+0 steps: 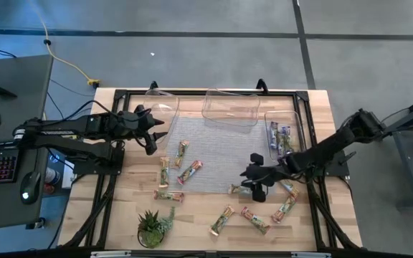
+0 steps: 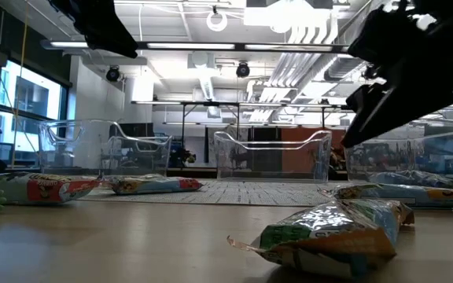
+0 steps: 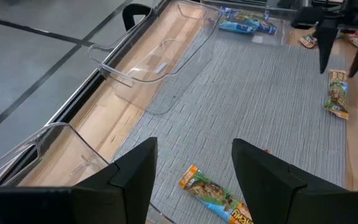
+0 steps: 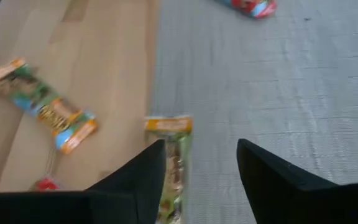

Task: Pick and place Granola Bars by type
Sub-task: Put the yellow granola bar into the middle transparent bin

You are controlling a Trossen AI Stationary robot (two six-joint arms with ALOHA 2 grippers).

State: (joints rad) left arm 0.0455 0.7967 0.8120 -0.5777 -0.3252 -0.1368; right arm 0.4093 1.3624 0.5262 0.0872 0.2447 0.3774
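**Over a green bar at the mat's edge**

A green-orange bar (image 4: 174, 163) lies on the grey mat (image 1: 217, 154), along its edge, right below my right gripper (image 1: 257, 192). My fingers stand apart with nothing between them; the bar seems to sit under the gap, though its near end is hidden. Other bars lie scattered on the table (image 1: 120, 215), and a few blue ones (image 1: 281, 136) rest in the right tub (image 1: 297, 122). My left gripper (image 1: 156, 130) hovers open and empty by the left tub (image 1: 165, 100).
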